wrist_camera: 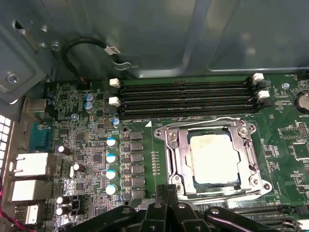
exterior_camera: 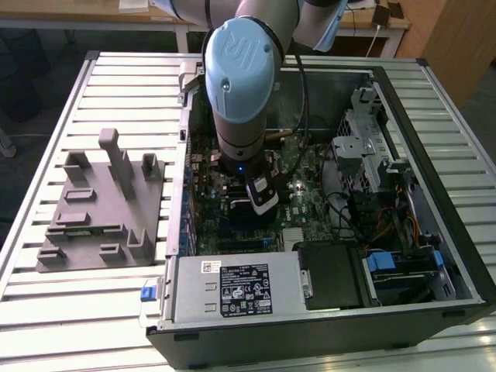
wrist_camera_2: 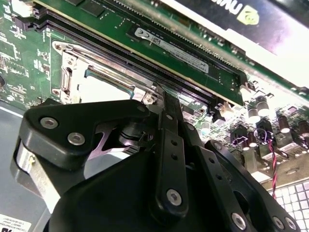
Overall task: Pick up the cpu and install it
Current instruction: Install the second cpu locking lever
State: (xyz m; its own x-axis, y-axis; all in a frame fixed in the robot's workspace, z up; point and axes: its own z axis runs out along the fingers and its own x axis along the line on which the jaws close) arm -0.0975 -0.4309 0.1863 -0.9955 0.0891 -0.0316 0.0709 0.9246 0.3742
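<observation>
Since cpu (wrist_camera: 215,158) lies flat, silver top up, inside socket frame (wrist_camera: 174,145) on motherboard (wrist_camera: 91,159), placement reads as done. Gripper (wrist_camera: 166,205) hangs just beside socket, off chip; fingers' state: cannot tell. Memory slots (wrist_camera: 186,99) run along socket's other side. Grey fixture block (exterior_camera: 101,205) sits on table, exterior view's left, outside computer case (exterior_camera: 434,256).

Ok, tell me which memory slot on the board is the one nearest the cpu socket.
The black slot along the socket frame's edge, in the first wrist view; the other three lie beyond it, toward the case wall. The cpu sits inside the frame.
</observation>
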